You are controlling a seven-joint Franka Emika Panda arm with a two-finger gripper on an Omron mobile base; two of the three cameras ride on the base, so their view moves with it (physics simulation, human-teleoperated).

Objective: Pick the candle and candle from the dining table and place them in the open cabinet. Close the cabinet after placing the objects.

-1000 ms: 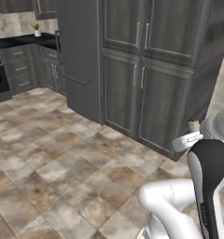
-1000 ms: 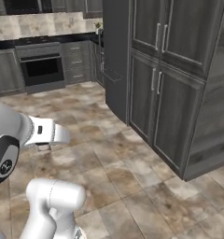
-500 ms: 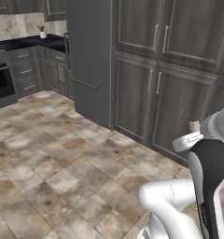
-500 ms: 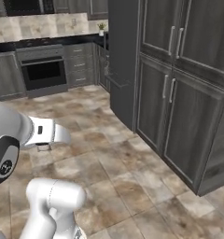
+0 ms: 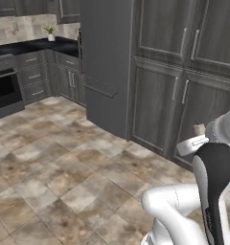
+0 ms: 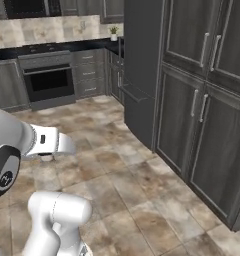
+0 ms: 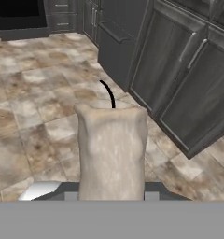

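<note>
Currently carrying: claw (image 7: 112, 196) clamped on the cream candle (image 7: 112, 149), black wick curling at its top. Same candle (image 5: 199, 129) visible just above the white wrist, held well above the tiled floor (image 5: 54, 162). Tall grey cabinet doors (image 6: 202, 125) ahead, closed, oven (image 6: 47, 82) off near the far wall.

Two base cameras looked forward and down from behind the arm, one from its left and one from its right, across a tiled floor (image 5: 54, 172) toward tall grey cupboards (image 5: 174, 86). Both shared the oven (image 6: 47, 82) and a small potted plant (image 5: 50, 32) far off. The hand camera looked along the tool, very near the candle (image 7: 112, 149), at the same floor and cupboards.
</note>
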